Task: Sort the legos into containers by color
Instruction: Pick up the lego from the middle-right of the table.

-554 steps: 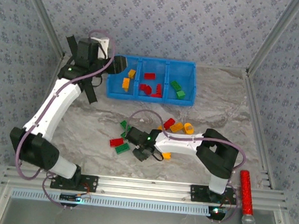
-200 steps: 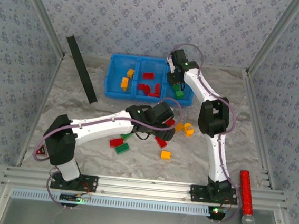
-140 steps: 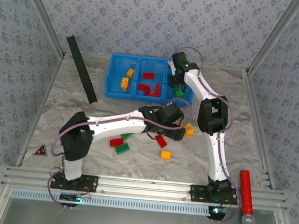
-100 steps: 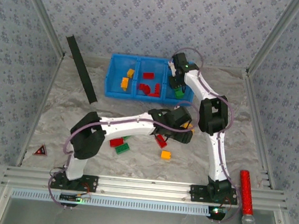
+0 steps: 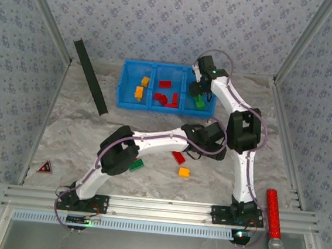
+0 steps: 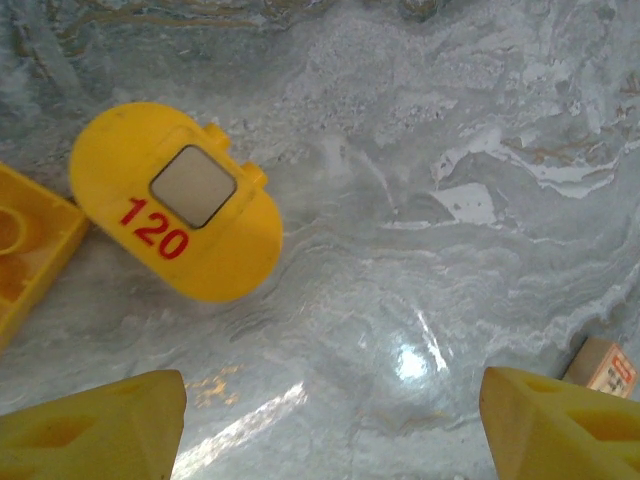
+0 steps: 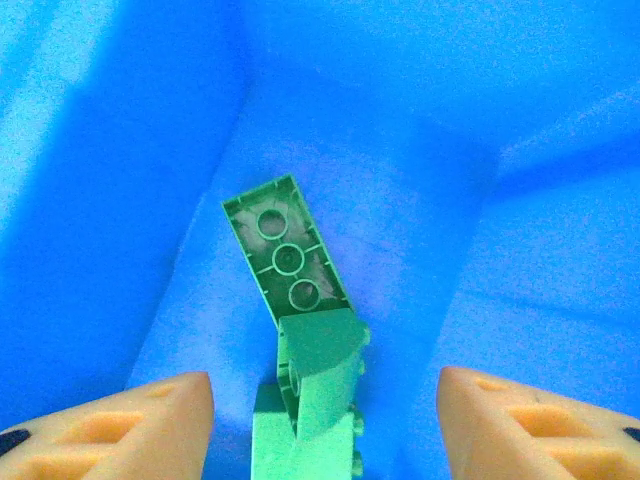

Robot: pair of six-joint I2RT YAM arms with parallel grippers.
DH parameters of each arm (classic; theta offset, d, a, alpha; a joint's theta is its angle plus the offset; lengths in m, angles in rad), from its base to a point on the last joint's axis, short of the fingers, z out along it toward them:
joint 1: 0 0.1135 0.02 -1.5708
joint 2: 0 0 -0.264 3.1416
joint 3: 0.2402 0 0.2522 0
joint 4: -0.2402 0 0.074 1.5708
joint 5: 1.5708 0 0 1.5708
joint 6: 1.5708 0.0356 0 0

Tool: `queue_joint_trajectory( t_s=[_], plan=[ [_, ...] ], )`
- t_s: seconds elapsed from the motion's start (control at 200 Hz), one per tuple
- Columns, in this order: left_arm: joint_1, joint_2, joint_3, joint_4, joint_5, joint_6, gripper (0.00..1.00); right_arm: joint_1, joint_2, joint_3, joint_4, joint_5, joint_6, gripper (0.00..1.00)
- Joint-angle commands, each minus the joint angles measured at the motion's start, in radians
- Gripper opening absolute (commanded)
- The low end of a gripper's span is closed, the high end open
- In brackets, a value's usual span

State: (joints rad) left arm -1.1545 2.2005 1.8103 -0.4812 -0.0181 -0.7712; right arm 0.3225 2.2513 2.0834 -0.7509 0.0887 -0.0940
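Observation:
The blue bin (image 5: 166, 107) stands at the back, with yellow legos (image 5: 140, 90) in its left compartment, red ones (image 5: 167, 97) in the middle and green ones (image 5: 200, 103) on the right. My right gripper (image 5: 199, 93) hangs open over the right compartment (image 7: 400, 150). Green legos (image 7: 288, 255) lie under the right gripper (image 7: 325, 425), with a gap at each finger. My left gripper (image 5: 210, 143) reaches far right and low over the table. The left gripper (image 6: 335, 430) is open around bare marble, and a rounded yellow piece marked 120 (image 6: 180, 215) and a yellow lego (image 6: 25, 250) lie ahead on its left.
Loose legos lie in front of the bin: red (image 5: 178, 157), orange-yellow (image 5: 184, 172), green (image 5: 137, 165). A small tan block (image 6: 600, 365) sits by the left gripper's right finger. A black strip (image 5: 91, 77) leans at the back left. A red glittery cylinder (image 5: 273, 214) lies near the right rail.
My right gripper has opened over the right compartment and a green lego now lies free in it. The left arm has stretched rightward across the table to the yellow pieces.

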Motion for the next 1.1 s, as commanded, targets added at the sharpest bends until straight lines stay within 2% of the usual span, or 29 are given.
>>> queue_joint_trajectory(
  t_s=[0.0,0.145,0.38,0.6,0.785,1.095],
  plan=[
    [0.006,0.064,0.073,-0.083,-0.045,-0.023,0.77,0.001,-0.120,-0.036,-0.010,-0.027,0.023,0.65],
    [0.005,0.130,0.185,-0.172,-0.092,0.001,0.78,0.005,-0.231,-0.106,0.004,-0.054,0.033,0.70],
    [0.004,0.150,0.224,-0.269,-0.218,0.046,0.78,0.002,-0.419,-0.263,0.031,-0.076,0.045,0.75],
    [0.007,0.211,0.296,-0.261,-0.189,0.037,0.78,-0.007,-0.540,-0.375,0.070,-0.089,0.077,0.77],
    [0.010,0.289,0.409,-0.281,-0.161,0.020,0.78,-0.037,-0.577,-0.376,0.008,-0.208,0.085,0.82],
    [0.028,0.321,0.447,-0.303,-0.224,0.008,0.78,-0.052,-0.698,-0.480,0.014,-0.228,0.108,0.82]
  ],
)
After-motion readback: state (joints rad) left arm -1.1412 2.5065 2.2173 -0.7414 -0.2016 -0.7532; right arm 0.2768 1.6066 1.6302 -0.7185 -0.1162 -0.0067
